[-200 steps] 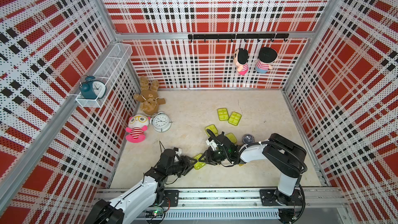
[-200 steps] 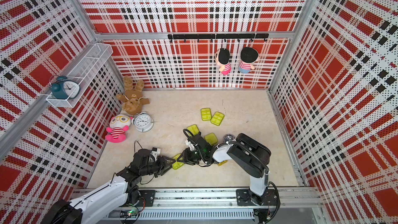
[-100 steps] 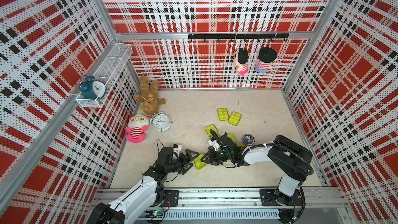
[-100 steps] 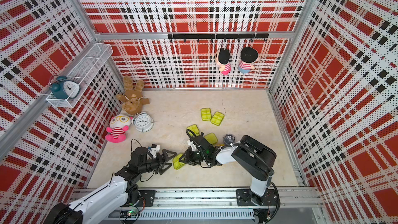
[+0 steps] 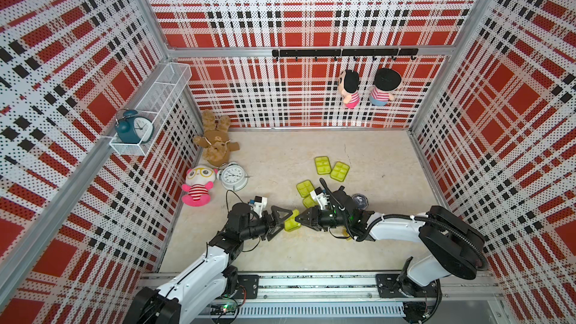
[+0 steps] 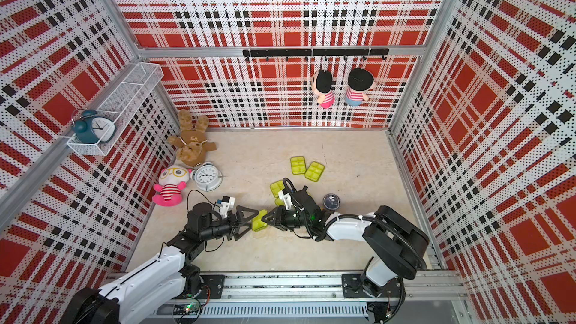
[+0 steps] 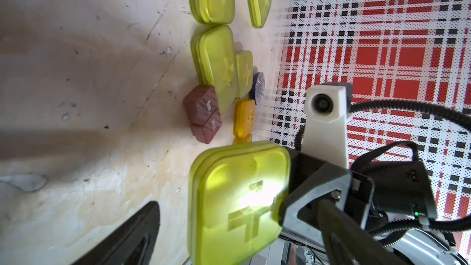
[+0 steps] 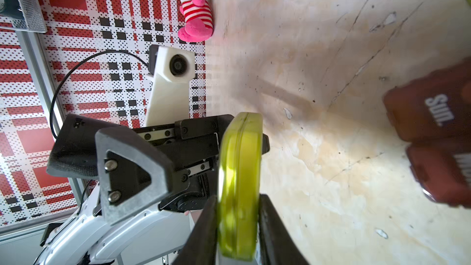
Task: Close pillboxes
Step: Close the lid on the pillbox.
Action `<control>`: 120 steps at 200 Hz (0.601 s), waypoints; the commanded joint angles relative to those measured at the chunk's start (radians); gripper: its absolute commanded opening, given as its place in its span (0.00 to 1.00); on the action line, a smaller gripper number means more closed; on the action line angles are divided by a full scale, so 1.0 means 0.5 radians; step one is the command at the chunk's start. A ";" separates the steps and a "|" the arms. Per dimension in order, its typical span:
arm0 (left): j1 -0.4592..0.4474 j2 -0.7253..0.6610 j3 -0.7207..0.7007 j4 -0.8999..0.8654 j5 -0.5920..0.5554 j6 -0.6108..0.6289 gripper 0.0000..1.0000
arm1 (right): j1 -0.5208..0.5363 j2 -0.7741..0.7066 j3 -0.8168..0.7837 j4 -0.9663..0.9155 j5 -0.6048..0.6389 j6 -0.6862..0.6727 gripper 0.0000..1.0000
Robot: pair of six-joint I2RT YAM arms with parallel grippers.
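My right gripper (image 5: 300, 220) (image 8: 239, 233) is shut on a lime pillbox (image 5: 291, 225) (image 6: 259, 223) (image 8: 240, 174), held on edge above the table. My left gripper (image 5: 280, 224) (image 7: 237, 246) faces it with its jaws spread wide to either side of the box and not touching it. In both top views more lime pillboxes (image 5: 322, 165) (image 5: 339, 171) (image 6: 276, 187) lie behind, and a round navy one (image 5: 360, 202) sits by the right arm. The left wrist view also shows a brown pillbox (image 7: 204, 113) and an amber one (image 7: 243, 118).
A white alarm clock (image 5: 232, 176), a pink plush (image 5: 198, 187) and a brown teddy (image 5: 215, 146) lie along the left wall. Two dolls (image 5: 349, 91) hang on the back wall. A wire shelf (image 5: 149, 120) holds a blue clock.
My left gripper has opened wide and let go of the lime pillbox, drawing back a little. The right gripper has kept its hold on the box.
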 commanded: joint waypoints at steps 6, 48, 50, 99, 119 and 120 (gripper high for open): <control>-0.017 -0.003 -0.020 0.039 0.004 0.036 0.99 | -0.010 0.004 -0.038 -0.013 0.016 0.006 0.28; -0.053 -0.094 -0.099 0.264 0.018 -0.169 0.84 | -0.010 0.029 -0.115 0.231 0.025 0.113 0.28; -0.056 -0.099 -0.100 0.270 0.018 -0.174 0.84 | -0.010 0.031 -0.118 0.239 0.025 0.118 0.28; -0.078 -0.178 -0.208 0.417 0.018 -0.331 0.84 | -0.010 0.035 -0.124 0.333 0.020 0.149 0.27; -0.081 -0.213 -0.226 0.417 0.015 -0.357 0.83 | -0.010 0.006 -0.136 0.347 0.029 0.157 0.27; -0.081 -0.214 -0.228 0.417 0.012 -0.359 0.83 | -0.010 0.005 -0.137 0.350 0.028 0.156 0.27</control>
